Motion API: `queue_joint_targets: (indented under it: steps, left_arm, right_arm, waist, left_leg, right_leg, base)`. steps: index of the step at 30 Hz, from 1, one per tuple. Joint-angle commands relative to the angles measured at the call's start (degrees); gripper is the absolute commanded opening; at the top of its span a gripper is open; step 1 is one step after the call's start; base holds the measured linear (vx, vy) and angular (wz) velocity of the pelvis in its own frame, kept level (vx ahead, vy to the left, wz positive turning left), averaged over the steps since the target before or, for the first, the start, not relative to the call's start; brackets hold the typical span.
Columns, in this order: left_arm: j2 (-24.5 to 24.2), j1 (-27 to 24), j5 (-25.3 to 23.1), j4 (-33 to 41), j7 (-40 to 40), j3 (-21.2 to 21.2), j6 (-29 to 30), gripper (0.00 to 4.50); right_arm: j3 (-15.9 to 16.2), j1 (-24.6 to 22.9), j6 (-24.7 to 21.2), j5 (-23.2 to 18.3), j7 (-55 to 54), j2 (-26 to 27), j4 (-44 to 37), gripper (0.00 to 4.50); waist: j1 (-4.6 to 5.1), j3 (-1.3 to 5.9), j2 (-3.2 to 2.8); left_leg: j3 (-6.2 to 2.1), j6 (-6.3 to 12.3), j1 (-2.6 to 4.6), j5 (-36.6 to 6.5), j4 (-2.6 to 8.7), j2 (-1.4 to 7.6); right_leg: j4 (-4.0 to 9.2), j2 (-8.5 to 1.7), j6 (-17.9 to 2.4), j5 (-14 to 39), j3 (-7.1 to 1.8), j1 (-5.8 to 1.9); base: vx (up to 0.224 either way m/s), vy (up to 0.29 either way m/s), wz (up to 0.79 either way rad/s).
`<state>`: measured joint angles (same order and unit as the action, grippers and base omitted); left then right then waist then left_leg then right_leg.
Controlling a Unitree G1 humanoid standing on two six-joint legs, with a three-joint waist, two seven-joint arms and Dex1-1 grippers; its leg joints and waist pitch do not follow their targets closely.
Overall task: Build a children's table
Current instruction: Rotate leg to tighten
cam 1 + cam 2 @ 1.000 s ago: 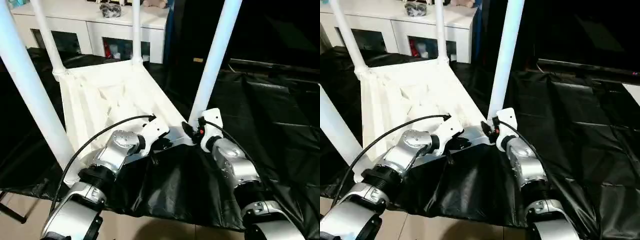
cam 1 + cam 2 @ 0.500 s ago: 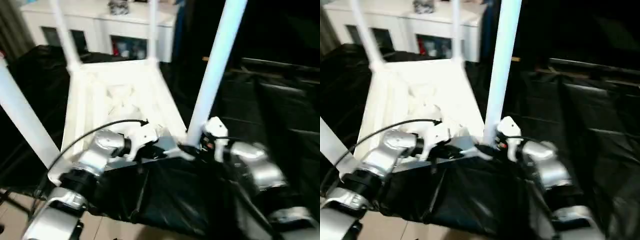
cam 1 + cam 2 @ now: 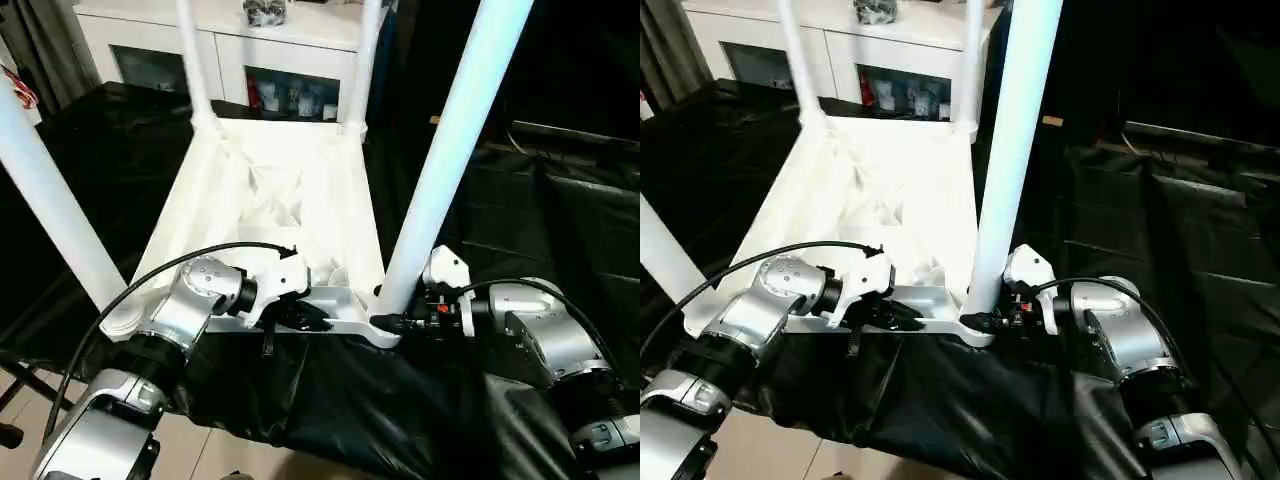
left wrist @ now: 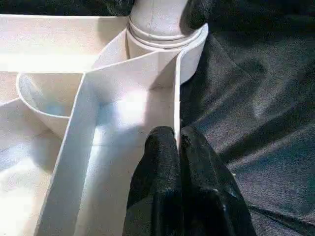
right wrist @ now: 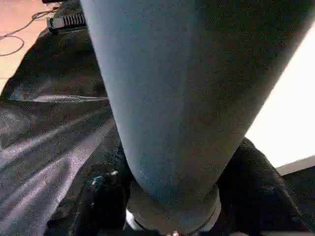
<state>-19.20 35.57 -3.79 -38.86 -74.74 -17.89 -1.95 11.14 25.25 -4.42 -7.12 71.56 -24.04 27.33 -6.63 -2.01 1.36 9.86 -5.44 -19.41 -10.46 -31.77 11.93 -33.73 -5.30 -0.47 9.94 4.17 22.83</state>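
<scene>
At five o'clock of the upturned table [image 3: 270, 200] on the black sheet [image 3: 560, 220], the right gripper [image 5: 170, 216] has swung round to clasp the near leg [image 3: 440, 170] at its base, while the left gripper [image 4: 177, 142] stays pinched on the rim, suggesting final seating.

Right gripper [image 3: 988, 321] at upturned table's [image 3: 880, 190] leg [image 3: 1015, 150].

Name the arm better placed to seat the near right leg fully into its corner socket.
Right. Its gripper already has its fingers around the base of that white tapered plastic leg. The left gripper is shut on the upturned white tabletop's rim wall, steadying it.
</scene>
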Motion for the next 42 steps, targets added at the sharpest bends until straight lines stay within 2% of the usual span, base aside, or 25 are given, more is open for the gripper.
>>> queue_joint_targets:
  steps: [1,4,8,11,12,13,14,15,17,19,20,21,23,25,26,28,31,33,35,36,37,39,41,42]
  left_arm:
    - [0.0,1.9,-0.2,-1.3,2.2,0.5,-0.1,0.0]
    - [0.0,2.1,-0.1,-1.9,2.2,0.5,-0.2,0.0]
    - [0.6,2.0,-0.1,-2.1,3.5,0.7,0.5,0.0]
    - [2.5,1.9,0.1,-1.7,6.6,1.4,2.6,0.0]
    - [3.5,1.8,0.0,-1.5,8.4,1.6,3.4,0.0]
    - [4.7,1.7,-0.5,-1.4,10.8,1.6,4.0,0.0]
    - [5.5,1.8,-0.9,-1.6,12.4,1.5,4.2,0.0]
    - [6.1,1.8,-1.1,-1.6,13.3,1.5,4.5,0.0]
    - [7.8,1.9,-1.7,-1.9,16.1,1.4,5.1,0.0]
    - [9.1,1.9,-2.1,-1.9,18.1,1.3,5.6,0.0]
    - [11.1,2.1,-2.7,-1.8,21.0,1.3,6.8,0.0]
    - [12.0,2.1,-2.9,-1.7,22.4,1.3,7.3,0.0]
    - [13.8,2.2,-3.3,-1.2,24.7,1.2,8.7,0.0]
    - [14.8,2.3,-3.6,-1.0,26.1,1.2,9.3,0.0]
    - [16.9,2.1,-4.1,-0.5,29.0,1.0,10.5,0.0]
    - [18.3,1.7,-4.4,-0.1,30.7,0.8,10.5,0.0]
    - [18.2,0.6,-4.3,0.8,29.7,0.5,10.4,0.0]
    - [17.5,0.0,-4.4,1.4,28.5,0.4,10.0,0.0]
    - [16.6,-0.3,-4.2,1.8,27.3,0.3,9.7,0.0]
    - [16.1,-0.4,-4.1,2.0,26.5,0.3,9.4,0.0]
    - [14.8,-0.7,-3.7,2.5,24.4,0.2,8.6,0.0]
    - [14.0,-0.9,-3.6,2.9,23.2,0.1,8.3,0.0]
    - [10.8,-1.8,-2.7,4.2,17.8,-0.4,6.5,0.0]
    - [10.8,-1.8,-2.7,4.2,17.7,-0.4,6.5,0.0]
  right_arm:
    - [6.1,-2.6,-1.8,0.4,5.9,0.9,-0.2,2.04]
    - [6.1,-3.1,-2.5,0.2,6.4,0.8,-1.1,2.01]
    - [5.7,-4.6,-4.2,-1.0,5.9,1.5,-2.5,2.0]
    - [3.8,-5.4,-4.4,-1.0,0.5,3.7,-1.3,1.99]
    - [1.6,-4.9,-5.8,-1.1,-5.1,6.0,0.5,1.99]
    - [-0.6,-4.2,-6.9,-1.0,-11.1,8.4,2.7,1.99]
    - [-1.6,-3.8,-6.9,-0.6,-14.3,9.5,3.8,1.99]
    - [-1.9,-3.6,-6.8,-0.2,-16.3,10.2,4.5,1.99]
    - [-2.6,-3.0,-7.1,0.9,-21.4,12.2,6.2,1.99]
    - [-2.8,-2.7,-7.2,1.5,-24.4,13.6,6.9,1.99]
    - [-2.7,-2.2,-7.0,2.5,-28.3,15.9,7.7,1.99]
    - [-2.7,-2.0,-6.9,3.0,-30.1,17.0,8.1,1.99]
    - [-3.4,-0.9,-7.1,4.3,-35.3,19.6,9.4,1.98]
    - [-3.9,-0.2,-7.1,4.7,-38.3,21.0,10.3,1.98]
    - [-5.6,1.9,-6.7,4.4,-43.9,24.1,13.0,1.98]
    - [-6.1,3.3,-5.2,4.3,-46.1,25.5,14.3,1.98]
    - [-7.2,3.6,-4.2,3.6,-45.8,26.1,14.3,1.98]
    - [-8.0,3.3,-4.5,2.5,-44.1,26.0,13.3,2.67]
    - [-8.0,2.8,-4.8,2.1,-42.3,25.3,12.5,2.67]
    - [-7.8,2.6,-4.9,2.2,-41.4,24.7,12.1,2.69]
    - [-6.6,2.0,-4.3,3.4,-39.1,23.0,11.5,2.95]
    - [-5.8,1.6,-4.1,3.7,-37.5,21.9,11.1,3.08]
    - [-3.4,0.1,-3.6,3.8,-29.6,17.4,8.9,3.08]
    - [-3.4,0.1,-3.6,3.8,-29.6,17.4,8.9,3.08]
  waist:
    - [0.01,2.7,0.61]
    - [-0.08,2.7,0.66]
    - [-0.22,2.68,0.71]
    - [-0.17,2.59,0.73]
    - [-0.15,2.56,0.77]
    - [0.15,2.3,0.66]
    - [0.59,2.29,0.56]
    - [1.02,2.14,0.72]
    - [1.67,2.1,0.72]
    - [2.32,2.05,0.83]
    - [2.35,2.09,0.59]
    - [2.82,2.13,0.62]
    - [3.41,2.06,0.53]
    - [3.84,1.97,0.51]
    - [4.05,1.99,0.33]
    - [4.81,2.11,0.3]
    - [4.76,2.17,0.09]
    - [4.66,2.16,0.14]
    - [4.62,2.15,0.11]
    - [4.62,2.15,0.11]
    - [4.55,2.25,0.05]
    - [4.42,2.33,0.08]
    - [4.13,2.32,0.26]
    - [3.94,2.51,0.23]
  left_leg:
    - [0.32,2.84,-0.29,-13.3,3.39,1.35]
    - [0.39,3.27,-0.38,-12.5,3.26,1.27]
    - [0.36,3.19,-0.37,-12.8,3.32,1.33]
    - [0.38,2.92,-0.35,-13.2,3.36,1.31]
    - [0.36,2.79,-0.42,-13.2,3.4,1.28]
    - [0.19,2.11,-0.44,-14.5,3.71,1.23]
    - [-0.08,0.75,-0.15,-17.3,3.93,1.15]
    - [-0.34,-0.01,-0.17,-19.4,4.09,0.95]
    - [-0.66,-0.44,0.03,-22.1,4.16,0.86]
    - [-0.89,-0.5,0.02,-23.9,4.19,0.77]
    - [-0.93,-0.5,0.14,-24.3,4.16,0.71]
    - [-1.07,-0.61,0.25,-25.1,4.24,0.72]
    - [-1.18,-0.64,0.15,-26.0,4.4,0.67]
    - [-1.23,-0.36,0.45,-27.7,4.25,0.53]
    - [-1.32,-0.3,0.47,-28.4,4.23,0.47]
    - [-1.55,-0.17,0.15,-28.7,4.43,0.49]
    - [-1.29,0.76,0.34,-28.5,4.44,0.51]
    - [-1.08,1.38,0.22,-27.7,4.51,0.5]
    - [-1.0,1.57,0.21,-27.6,4.55,0.59]
    - [-1.0,1.57,0.21,-27.6,4.55,0.59]
    - [-0.91,1.67,0.15,-27.1,4.61,0.7]
    - [-0.67,1.85,0.07,-26.0,4.56,0.73]
    - [-0.49,2.56,-0.22,-24.4,4.47,0.8]
    - [-0.33,2.91,-0.1,-23.3,4.36,0.87]
  right_leg:
    - [3.88,-2.78,-10.2,16.0,-2.35,-2.53]
    - [3.69,-2.74,-10.7,15.0,-2.45,-2.57]
    - [3.8,-2.8,-10.1,16.7,-2.48,-2.56]
    - [3.93,-2.83,-10.1,17.3,-2.54,-2.43]
    - [3.95,-2.85,-9.9,17.6,-2.58,-2.42]
    - [4.23,-2.89,-9.4,19.8,-2.54,-2.21]
    - [4.57,-2.92,-8.3,24.0,-2.38,-2.06]
    - [5.05,-2.89,-6.7,28.0,-2.21,-2.08]
    - [5.67,-2.95,-4.8,32.3,-2.02,-1.86]
    - [6.15,-2.92,-3.5,34.7,-1.81,-1.7]
    - [6.28,-2.94,-3.2,35.3,-1.73,-1.64]
    - [6.59,-2.9,-2.9,35.5,-1.47,-1.55]
    - [6.79,-2.77,-2.8,35.4,-1.31,-1.51]
    - [7.13,-2.71,-2.6,36.6,-1.18,-1.12]
    - [7.27,-2.75,-2.4,37.2,-1.02,-1.1]
    - [7.44,-2.74,-2.2,36.3,-0.61,-1.58]
    - [7.58,-2.75,-2.9,34.2,-0.89,-1.32]
    - [7.32,-2.63,-3.8,32.4,-1.27,-1.27]
    - [7.14,-2.58,-4.3,31.2,-1.4,-1.27]
    - [7.14,-2.58,-4.3,31.2,-1.4,-1.27]
    - [6.93,-2.62,-5.0,29.5,-1.59,-1.33]
    - [6.63,-2.57,-6.0,27.1,-1.85,-1.4]
    - [6.24,-2.63,-6.8,25.4,-2.06,-1.71]
    - [6.11,-2.68,-7.2,24.2,-2.24,-1.66]
  base:
    - [0.0,0.0,0.0]
    - [0.0,0.0,0.0]
    - [0.0,0.0,0.0]
    - [0.0,0.0,0.0]
    - [0.0,0.0,0.0]
    - [0.0,0.0,0.0]
    - [0.0,0.0,0.0]
    - [0.0,0.0,0.0]
    - [0.0,0.0,0.0]
    - [0.0,0.0,0.0]
    - [0.0,0.0,0.0]
    - [0.0,0.0,0.0]
    - [0.0,0.0,0.0]
    - [0.0,0.0,0.0]
    - [0.0,0.0,0.0]
    - [0.0,0.0,0.0]
    - [0.0,0.0,0.0]
    - [0.0,0.0,0.0]
    - [0.0,0.0,0.0]
    - [0.0,0.0,0.0]
    - [0.0,0.0,0.0]
    - [0.0,0.0,0.0]
    - [0.0,0.0,0.0]
    - [0.0,0.0,0.0]
